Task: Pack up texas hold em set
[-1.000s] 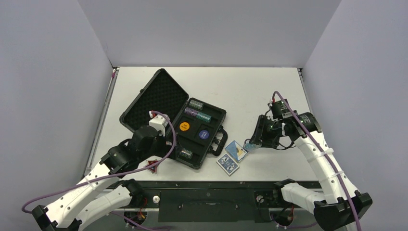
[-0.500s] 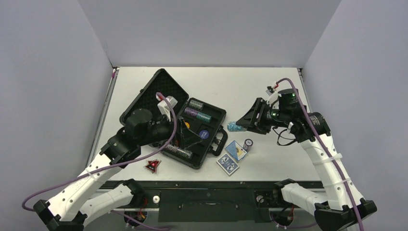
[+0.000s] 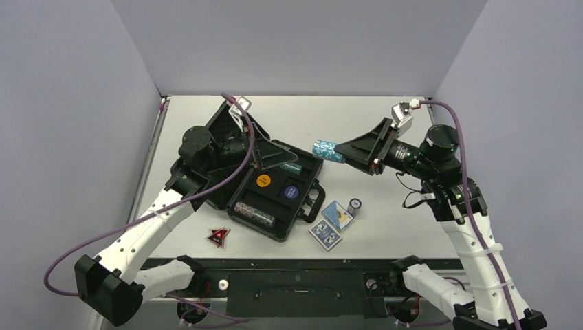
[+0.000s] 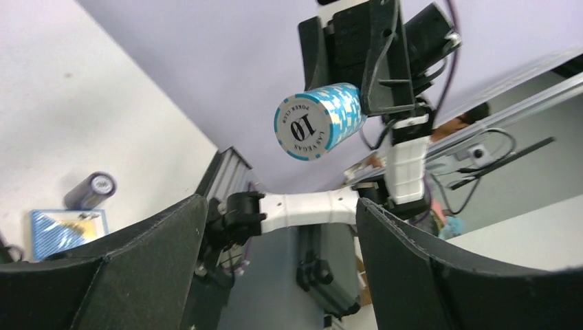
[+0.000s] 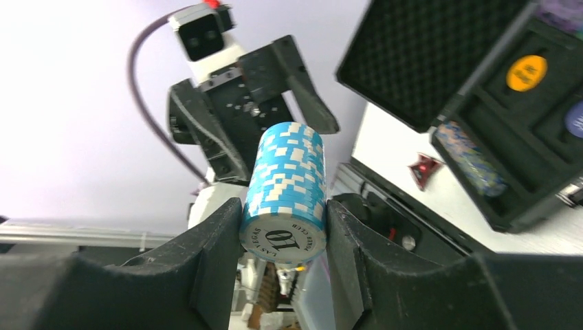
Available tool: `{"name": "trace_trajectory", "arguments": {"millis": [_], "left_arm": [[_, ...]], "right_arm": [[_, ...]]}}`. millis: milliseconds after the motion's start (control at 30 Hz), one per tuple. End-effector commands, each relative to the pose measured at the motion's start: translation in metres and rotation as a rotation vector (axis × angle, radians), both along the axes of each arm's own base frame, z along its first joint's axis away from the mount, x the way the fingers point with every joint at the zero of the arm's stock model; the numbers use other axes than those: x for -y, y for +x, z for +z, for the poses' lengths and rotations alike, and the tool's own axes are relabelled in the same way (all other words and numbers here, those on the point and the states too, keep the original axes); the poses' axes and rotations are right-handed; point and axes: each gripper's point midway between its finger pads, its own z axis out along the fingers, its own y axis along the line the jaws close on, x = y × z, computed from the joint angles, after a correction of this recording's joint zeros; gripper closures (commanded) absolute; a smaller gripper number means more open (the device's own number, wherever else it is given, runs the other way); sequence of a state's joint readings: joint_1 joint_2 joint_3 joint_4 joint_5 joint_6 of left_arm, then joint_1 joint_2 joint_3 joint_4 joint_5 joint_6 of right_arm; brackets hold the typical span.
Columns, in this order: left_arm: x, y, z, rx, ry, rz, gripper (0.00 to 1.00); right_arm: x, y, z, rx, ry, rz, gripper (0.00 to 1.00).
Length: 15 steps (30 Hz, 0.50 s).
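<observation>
The black briefcase lies open at the left centre of the table. It holds an orange button, a blue button and glittery chip rolls. My right gripper is raised above the table and shut on a light blue chip roll, which shows in the middle of the right wrist view. My left gripper is open and empty above the case and faces that roll. Two blue card decks, a dark chip roll and the red-black triangle lie on the table.
The case's handle sticks out toward the decks. Grey walls close in the table on three sides. The arm bases and a black rail run along the near edge.
My right gripper lifted the blue chip roll from beside the decks and carried it up and left. My left gripper rose from the case's near edge and turned toward the right arm.
</observation>
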<state>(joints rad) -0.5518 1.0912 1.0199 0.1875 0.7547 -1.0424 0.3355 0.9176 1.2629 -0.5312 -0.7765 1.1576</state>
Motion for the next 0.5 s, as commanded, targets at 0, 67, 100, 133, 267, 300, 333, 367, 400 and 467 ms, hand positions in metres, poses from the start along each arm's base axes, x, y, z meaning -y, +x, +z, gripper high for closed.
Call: {"name": "trace_trajectory", "arguments": {"millis": [0, 67, 100, 133, 267, 300, 333, 367, 400, 467], "left_arm": [[-0.001, -0.015, 0.061, 0.074, -0.215, -0.107, 0.25], [0.000, -0.015, 0.068, 0.072, -0.251, -0.128, 0.28], [0.002, -0.013, 0.070, 0.056, -0.261, -0.138, 0.29], [0.002, -0.015, 0.074, 0.073, -0.276, -0.150, 0.30], [0.006, -0.020, 0.084, 0.078, -0.314, -0.199, 0.32], [0.008, -0.020, 0.085, 0.069, -0.318, -0.210, 0.32], [0.009, -0.021, 0.086, 0.076, -0.323, -0.219, 0.32], [0.011, -0.022, 0.088, 0.074, -0.326, -0.229, 0.32], [0.011, -0.024, 0.090, 0.083, -0.332, -0.237, 0.32], [0.013, -0.027, 0.094, 0.089, -0.342, -0.250, 0.32]], "right_arm": [[-0.008, -0.015, 0.071, 0.175, 0.213, 0.091, 1.00], [-0.010, -0.016, 0.078, 0.193, 0.230, 0.111, 1.00], [-0.011, -0.014, 0.080, 0.199, 0.232, 0.118, 1.00], [-0.011, -0.016, 0.083, 0.206, 0.234, 0.128, 1.00], [-0.013, -0.016, 0.087, 0.218, 0.242, 0.151, 1.00], [-0.014, -0.016, 0.088, 0.223, 0.244, 0.153, 1.00], [-0.014, -0.016, 0.088, 0.223, 0.245, 0.156, 1.00], [-0.014, -0.015, 0.088, 0.224, 0.245, 0.157, 1.00], [-0.015, -0.015, 0.087, 0.224, 0.244, 0.158, 1.00], [-0.015, -0.014, 0.086, 0.222, 0.243, 0.156, 1.00]]}}
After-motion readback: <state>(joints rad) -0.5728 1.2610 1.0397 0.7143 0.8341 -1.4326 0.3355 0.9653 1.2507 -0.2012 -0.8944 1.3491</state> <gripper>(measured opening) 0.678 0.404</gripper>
